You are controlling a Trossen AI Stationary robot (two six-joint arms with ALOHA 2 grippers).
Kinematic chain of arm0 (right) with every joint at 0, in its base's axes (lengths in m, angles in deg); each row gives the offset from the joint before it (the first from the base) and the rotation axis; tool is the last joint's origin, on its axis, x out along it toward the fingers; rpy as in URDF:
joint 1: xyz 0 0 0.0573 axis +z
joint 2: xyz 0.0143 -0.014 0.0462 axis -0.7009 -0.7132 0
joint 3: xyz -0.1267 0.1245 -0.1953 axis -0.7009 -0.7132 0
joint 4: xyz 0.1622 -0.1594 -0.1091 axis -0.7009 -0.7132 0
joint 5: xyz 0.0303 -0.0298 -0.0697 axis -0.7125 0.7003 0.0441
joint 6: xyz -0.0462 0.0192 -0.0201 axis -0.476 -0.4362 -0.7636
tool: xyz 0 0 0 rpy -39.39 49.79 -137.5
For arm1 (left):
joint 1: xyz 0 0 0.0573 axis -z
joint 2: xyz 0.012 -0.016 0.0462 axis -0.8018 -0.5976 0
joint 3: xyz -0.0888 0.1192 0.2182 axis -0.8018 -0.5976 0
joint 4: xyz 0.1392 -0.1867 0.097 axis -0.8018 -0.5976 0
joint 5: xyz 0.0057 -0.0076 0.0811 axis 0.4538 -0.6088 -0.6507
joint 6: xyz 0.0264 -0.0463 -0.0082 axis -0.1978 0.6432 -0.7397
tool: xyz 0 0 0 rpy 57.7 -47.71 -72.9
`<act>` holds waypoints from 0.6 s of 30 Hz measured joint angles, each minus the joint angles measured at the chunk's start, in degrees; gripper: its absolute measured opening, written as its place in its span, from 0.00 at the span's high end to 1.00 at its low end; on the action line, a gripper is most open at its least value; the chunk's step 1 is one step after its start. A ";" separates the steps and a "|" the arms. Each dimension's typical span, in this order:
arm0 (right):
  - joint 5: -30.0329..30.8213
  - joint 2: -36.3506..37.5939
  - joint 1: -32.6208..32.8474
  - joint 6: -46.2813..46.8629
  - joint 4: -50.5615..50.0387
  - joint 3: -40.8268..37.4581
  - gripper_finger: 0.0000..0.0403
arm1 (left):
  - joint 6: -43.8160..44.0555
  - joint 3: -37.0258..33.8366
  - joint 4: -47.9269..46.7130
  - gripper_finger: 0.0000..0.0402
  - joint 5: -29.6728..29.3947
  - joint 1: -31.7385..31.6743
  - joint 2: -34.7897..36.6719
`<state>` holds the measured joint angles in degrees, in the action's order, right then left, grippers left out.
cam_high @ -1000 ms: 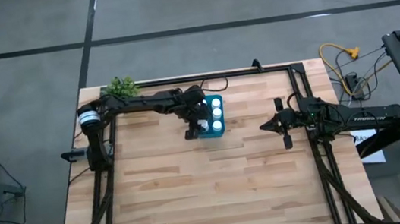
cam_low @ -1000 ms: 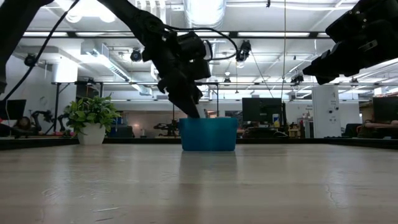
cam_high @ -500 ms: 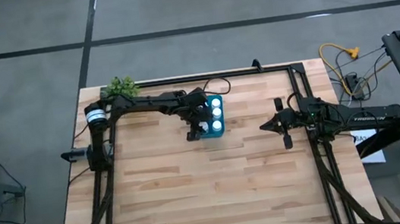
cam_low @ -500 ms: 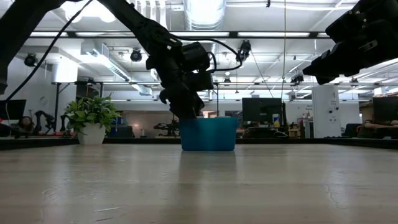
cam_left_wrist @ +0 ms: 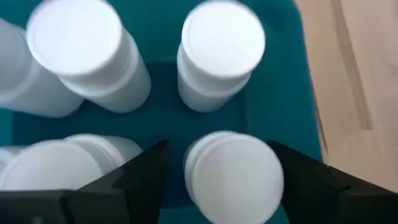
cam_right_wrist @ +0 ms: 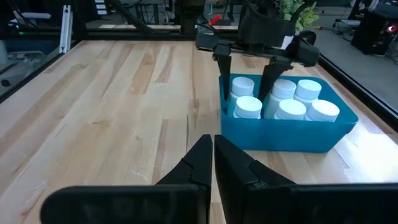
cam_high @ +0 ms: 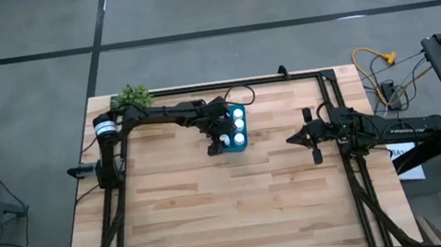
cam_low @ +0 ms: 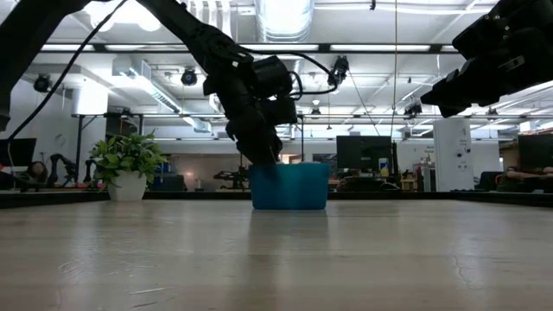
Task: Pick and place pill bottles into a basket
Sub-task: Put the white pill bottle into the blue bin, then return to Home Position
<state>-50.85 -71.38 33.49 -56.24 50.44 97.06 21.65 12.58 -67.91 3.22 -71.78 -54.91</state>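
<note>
Six pill bottles (cam_right_wrist: 289, 109) stand in the basket (cam_right_wrist: 292, 135), all upright, with their round white caps on top. They fill it in two rows of three.

One arm is busy. The left pincer (cam_left_wrist: 227, 183) hangs right over one end of the basket and points down into it. It is open. Its two dark fingers (cam_left_wrist: 140, 180) reach down inside the blue walls, and one bottle (cam_left_wrist: 236, 177) at a corner of the basket sits between them. On one side I can see a strip of blue basket floor between the finger and the bottle. On the other side the finger looks very close to the cap, and I cannot tell if it touches. The bottle stands on the basket floor, not lifted up. Just past the fingertips are two more bottles, and one more is right beside the other finger, on its outer side.

Seen from table height, the basket is right under this pincer, and the fingertips dip behind its top edge.

Now the other arm. The right pincer (cam_right_wrist: 211, 155) is shut, with its two fingers pressed together and nothing held between them. It waits above the bare wooden table (cam_high: 215, 217), well apart from the basket, and the basket is straight ahead of its fingertips.

A small green plant (cam_high: 134, 94) sits at the far table edge, behind the left arm.
</note>
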 joint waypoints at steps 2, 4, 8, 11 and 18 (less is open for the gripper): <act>0.00 0.00 0.00 0.01 0.00 0.00 0.98 | 0.00 0.63 -0.05 0.38 0.00 0.13 0.30; 0.00 0.01 0.01 0.04 0.00 0.00 0.98 | -0.02 1.32 -0.26 0.38 0.00 0.40 0.95; 0.00 0.03 -0.01 0.07 -0.04 0.00 0.98 | -0.04 2.67 -0.24 0.38 0.00 0.99 3.17; 0.00 0.03 0.00 0.07 -0.03 0.00 0.98 | 0.02 3.06 -0.18 0.38 0.60 1.27 5.04; 0.00 0.01 0.01 0.09 0.10 0.00 0.98 | 0.05 2.23 -0.26 0.38 1.91 2.21 12.90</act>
<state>-50.85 -71.37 33.50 -56.15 50.54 97.06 21.69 14.81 -68.16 5.13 -69.57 -42.01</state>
